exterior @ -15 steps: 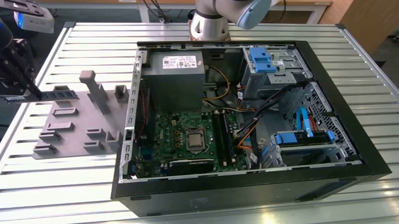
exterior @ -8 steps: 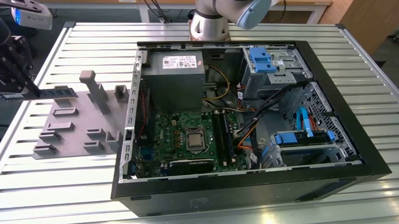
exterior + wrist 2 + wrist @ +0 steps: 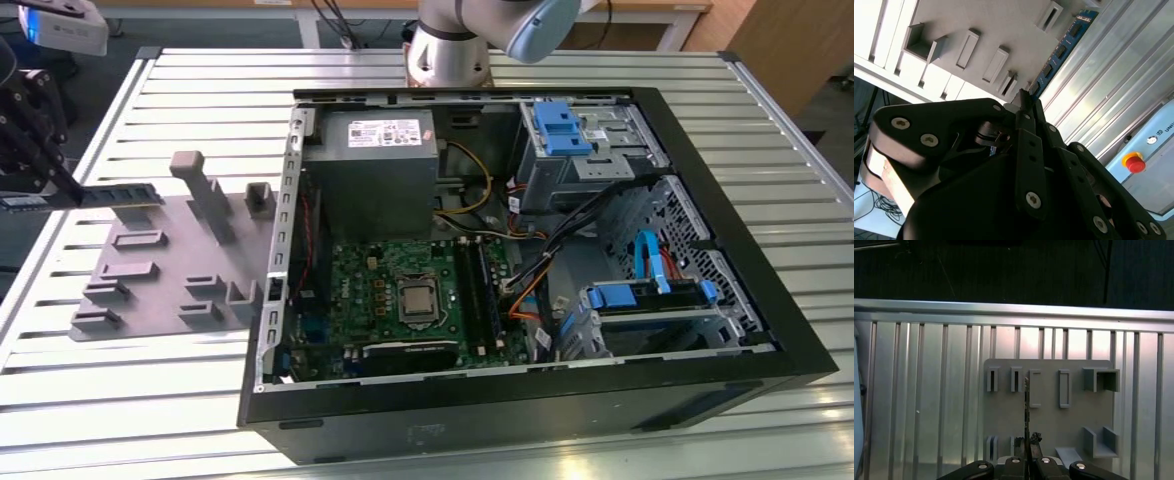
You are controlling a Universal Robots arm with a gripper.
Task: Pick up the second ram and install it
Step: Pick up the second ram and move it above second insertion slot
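Claw (image 3: pixel 1026 100) is clamped around the middle of the second ram (image 3: pixel 1061 50). You have the blue-green strip pinched edge-on, over the grey holder tray (image 3: pixel 160 270) at the exterior view's left, well apart from the open computer case (image 3: pixel 787 330). Keep the strip level and your grip firm. The board looks thin, so any twist would likely spoil its line-up with the black slot rails (image 3: pixel 478 290). As for writing, a white label (image 3: pixel 380 131) on the power supply carries print too small to read.

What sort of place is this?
Probably a robotics lab bench for PC assembly: open computer case on a slatted metal table, grey holder tray, red emergency-stop button, gripper holding the second ram.
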